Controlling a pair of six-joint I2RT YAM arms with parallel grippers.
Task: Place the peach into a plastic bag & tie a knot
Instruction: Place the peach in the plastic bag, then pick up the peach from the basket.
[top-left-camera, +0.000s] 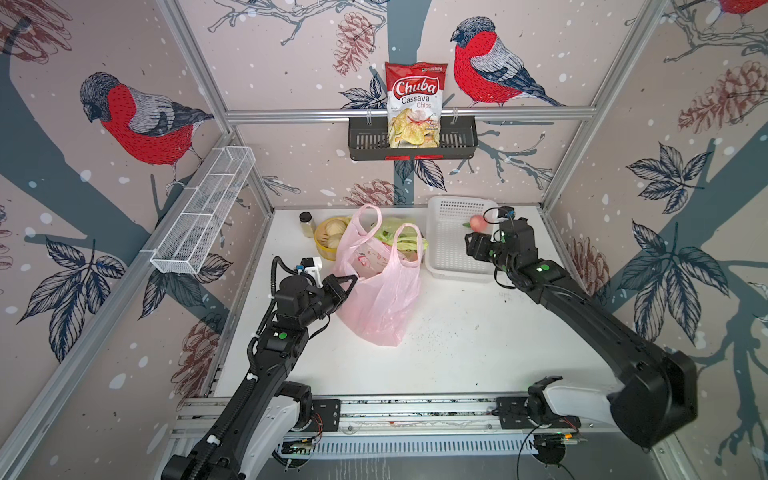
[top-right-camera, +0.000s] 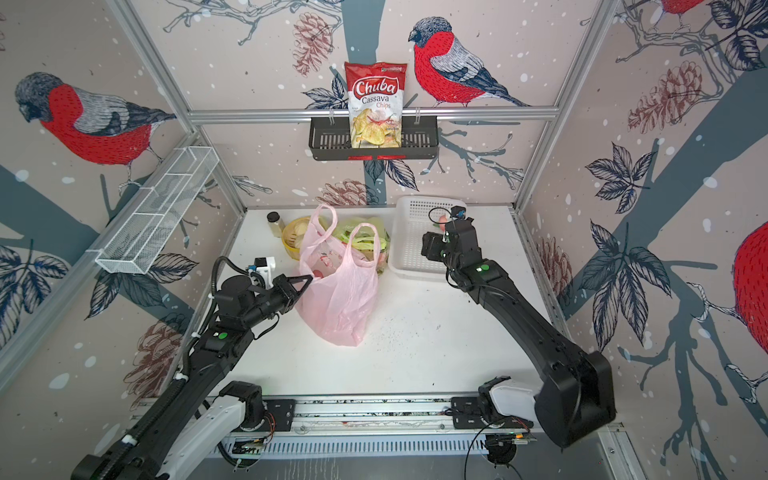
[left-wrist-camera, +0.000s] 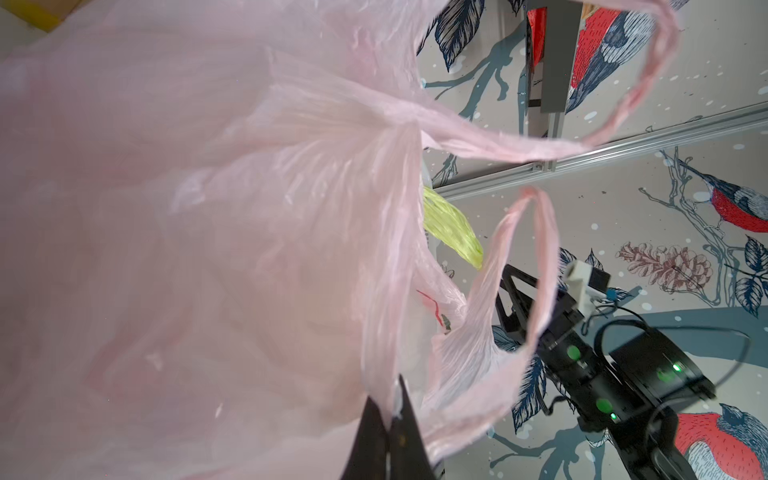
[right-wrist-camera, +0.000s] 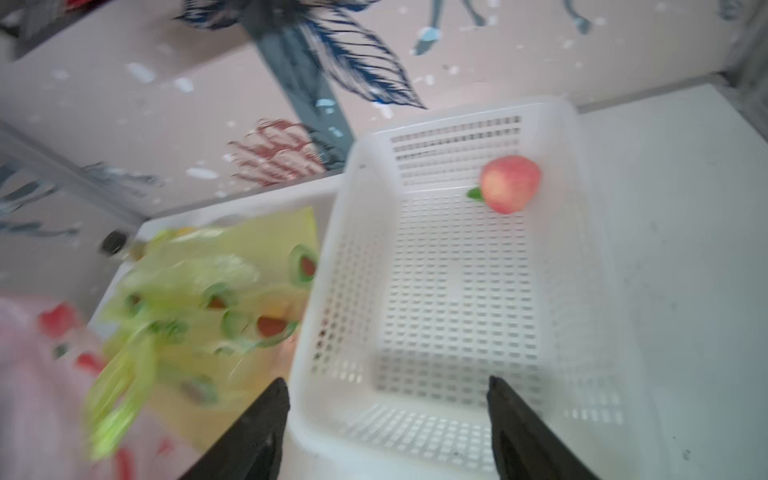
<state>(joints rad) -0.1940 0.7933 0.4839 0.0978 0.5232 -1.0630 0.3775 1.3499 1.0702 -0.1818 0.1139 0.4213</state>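
Round pink-red peach with a small green leaf (top-left-camera: 478, 221): found lying loose in the white perforated plastic basket (top-left-camera: 451, 272), near its far wall, not yet picked up. Working from the left, found the left gripper (top-left-camera: 352, 278) clamped shut on the rim of the thin translucent pink plastic bag (top-left-camera: 376, 303), pinching a fold of film and propping that side of the mouth up. Counted two loop handles (top-left-camera: 368, 216) standing up from it, untied. Just behind, noted a crumpled yellow-green plastic bag (top-left-camera: 417, 244) lying between pink bag and basket. Further right, found the right gripper (right-wrist-camera: 386, 384) hovering above the basket, jaws wide apart and empty, apart from the fruit. Judged the fruit light and firm enough for a gentle squeeze, yet easily bruised, smooth and apt to roll. Reckoned the safest hold to be from above, across its widest part, clear of the leaf. Judged the bag film nearly weightless, limp and slippery, best taken at the bunched handles for the knot. Counted, left to right: one small dark-capped bottle (top-left-camera: 306, 224), one yellow bowl (top-left-camera: 320, 246), two plastic bags, one basket, one peach, two grippers. Higher up, counted one red-and-white chip packet (top-left-camera: 415, 104) in one black wall rack (top-left-camera: 457, 137).
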